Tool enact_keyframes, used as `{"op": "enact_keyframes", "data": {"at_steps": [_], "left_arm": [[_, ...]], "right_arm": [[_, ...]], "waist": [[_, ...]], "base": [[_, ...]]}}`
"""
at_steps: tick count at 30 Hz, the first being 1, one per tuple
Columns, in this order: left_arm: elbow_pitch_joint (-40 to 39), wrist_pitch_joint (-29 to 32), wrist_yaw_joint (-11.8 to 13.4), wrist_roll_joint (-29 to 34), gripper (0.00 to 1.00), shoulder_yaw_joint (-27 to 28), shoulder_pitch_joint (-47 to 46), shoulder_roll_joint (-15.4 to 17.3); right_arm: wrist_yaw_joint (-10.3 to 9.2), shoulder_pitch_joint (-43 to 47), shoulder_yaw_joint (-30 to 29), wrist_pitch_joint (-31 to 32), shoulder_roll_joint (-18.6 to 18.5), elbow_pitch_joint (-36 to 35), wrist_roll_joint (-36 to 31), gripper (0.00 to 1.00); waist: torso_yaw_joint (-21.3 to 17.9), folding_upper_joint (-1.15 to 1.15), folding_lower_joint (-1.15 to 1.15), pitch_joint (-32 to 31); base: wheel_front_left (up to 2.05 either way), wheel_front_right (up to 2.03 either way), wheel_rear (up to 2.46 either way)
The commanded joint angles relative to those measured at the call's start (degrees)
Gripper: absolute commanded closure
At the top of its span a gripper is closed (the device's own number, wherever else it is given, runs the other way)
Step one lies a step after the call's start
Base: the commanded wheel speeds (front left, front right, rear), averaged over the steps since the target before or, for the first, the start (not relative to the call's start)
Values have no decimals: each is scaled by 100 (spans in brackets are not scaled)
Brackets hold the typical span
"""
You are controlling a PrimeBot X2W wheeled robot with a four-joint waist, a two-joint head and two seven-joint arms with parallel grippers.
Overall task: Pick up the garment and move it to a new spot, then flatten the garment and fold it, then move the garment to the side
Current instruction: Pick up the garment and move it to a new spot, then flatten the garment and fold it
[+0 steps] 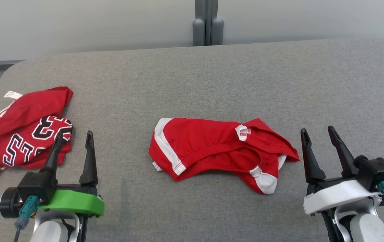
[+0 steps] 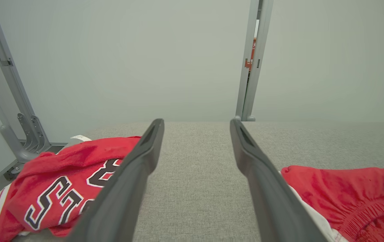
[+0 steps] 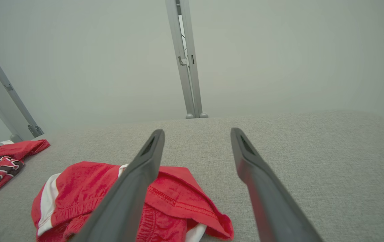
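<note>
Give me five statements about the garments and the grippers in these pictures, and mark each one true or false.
1. The red shorts lie crumpled mid-way across the grey table, between the left gripper and the right gripper. True.
2. The left gripper is open and holds nothing. True.
3. The right gripper is shut on the red shorts. False: it is open beside them, with nothing between its fingers.
4. The numbered jersey lies at the table's right edge. False: it lies at the left edge, by the left gripper.
5. The red shorts have white trim. True.
</note>
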Motion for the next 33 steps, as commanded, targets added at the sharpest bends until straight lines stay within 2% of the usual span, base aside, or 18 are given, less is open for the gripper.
{"op": "enact_keyframes", "data": {"at_steps": [1,12,30,33], "left_arm": [[30,-17,-61,-7,0,-14,127,30],[44,-17,-52,2,0,-81,417,77],[80,10,27,-54,0,-158,353,76],[60,7,41,-44,0,-169,294,82]], "right_arm": [[0,105,-22,19,-12,-34,-7,0],[0,317,-39,116,-13,-133,-1,0],[0,268,14,113,-13,-131,38,0],[0,203,164,178,-12,-104,23,0]], "waist": [[-46,0,0,-67],[-153,0,0,-198],[-159,0,0,-146],[-135,0,0,-94]], "base": [[0,0,0],[0,0,0],[0,0,0],[0,0,0]]}}
